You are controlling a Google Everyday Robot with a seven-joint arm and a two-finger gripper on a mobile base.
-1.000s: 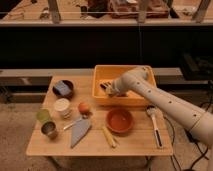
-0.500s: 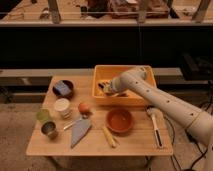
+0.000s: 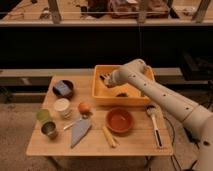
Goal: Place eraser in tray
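Materials and finishes on the wooden table

The table (image 3: 135, 145) has a pale, matt wood top. The yellow tray (image 3: 102, 95) looks like smooth plastic, and the gripper (image 3: 105, 80) inside it is pale, at the end of a white arm (image 3: 165, 97) with a smooth, hard shell. The orange bowl (image 3: 120, 120) seems glossy, the small cup (image 3: 49, 130) looks like dull metal, and the grey cloth (image 3: 80, 131) is soft and matt. The brush (image 3: 154, 127) has a light handle.

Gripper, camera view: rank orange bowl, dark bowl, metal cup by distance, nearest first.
Gripper sits inside the yellow tray, at its left end.
1. Orange bowl, below the tray.
2. Dark bowl, table's back-left.
3. Metal cup, front-left corner.
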